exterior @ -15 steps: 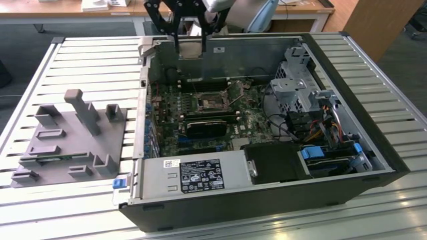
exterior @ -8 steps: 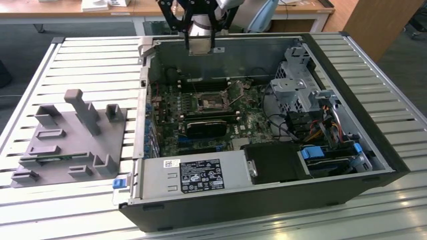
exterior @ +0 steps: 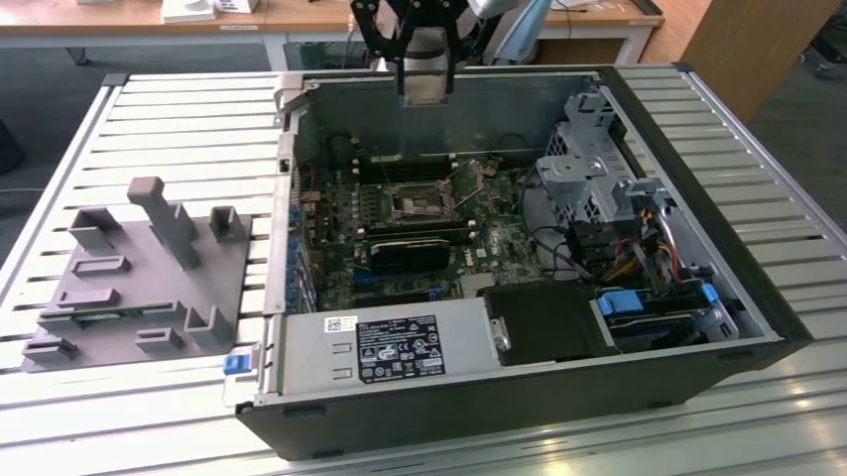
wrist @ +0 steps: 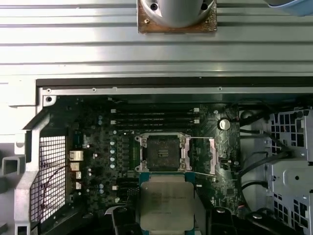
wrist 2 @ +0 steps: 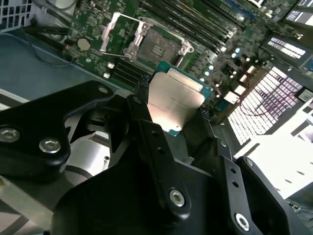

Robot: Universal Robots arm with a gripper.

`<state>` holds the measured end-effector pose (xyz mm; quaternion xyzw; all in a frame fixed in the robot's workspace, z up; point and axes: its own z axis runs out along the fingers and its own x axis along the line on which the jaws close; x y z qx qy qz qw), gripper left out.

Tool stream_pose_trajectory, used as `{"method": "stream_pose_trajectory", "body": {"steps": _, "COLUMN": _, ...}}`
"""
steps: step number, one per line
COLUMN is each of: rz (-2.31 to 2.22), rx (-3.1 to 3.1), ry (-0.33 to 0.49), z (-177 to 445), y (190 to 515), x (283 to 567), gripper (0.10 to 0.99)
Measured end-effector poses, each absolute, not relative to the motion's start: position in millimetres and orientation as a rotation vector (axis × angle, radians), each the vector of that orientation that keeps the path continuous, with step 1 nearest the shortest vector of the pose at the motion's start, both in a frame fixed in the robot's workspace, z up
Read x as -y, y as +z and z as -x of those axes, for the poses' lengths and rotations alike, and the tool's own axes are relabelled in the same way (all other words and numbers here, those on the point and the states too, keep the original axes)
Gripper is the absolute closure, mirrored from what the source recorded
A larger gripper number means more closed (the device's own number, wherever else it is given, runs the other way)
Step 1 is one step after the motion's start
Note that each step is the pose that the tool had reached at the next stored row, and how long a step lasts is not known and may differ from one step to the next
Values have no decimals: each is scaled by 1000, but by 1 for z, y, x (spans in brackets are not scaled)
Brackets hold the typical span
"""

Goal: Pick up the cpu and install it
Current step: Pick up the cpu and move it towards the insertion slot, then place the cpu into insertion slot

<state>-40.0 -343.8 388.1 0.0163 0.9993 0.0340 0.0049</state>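
Cpu (wrist: 166, 200): small flat square chip, silvery-grey metal top plate, gripped by opposite edges in my black gripper (wrist 2: 173, 120), jaws closed on it. Held above the green motherboard (wrist: 98, 147). The open metal-framed socket (wrist: 162, 152) lies just beyond its far edge, sides roughly parallel.

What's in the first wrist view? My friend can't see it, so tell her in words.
The black gripper holds a silvery-grey square cpu over a dark green motherboard, close to the open metal-framed socket, inside an opened computer case.

Black end effector (wrist 2: 172, 110) links; silver screws (wrist 2: 177, 197); pale metal body (wrist 2: 93, 154).
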Motion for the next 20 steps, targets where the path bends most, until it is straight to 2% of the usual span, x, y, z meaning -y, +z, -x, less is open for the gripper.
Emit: {"method": "stream_pose_trajectory", "body": {"steps": 20, "rz": -111, "rx": -3127, "ry": 98, "z": 18, "y": 387, "x": 343, "gripper": 553}}
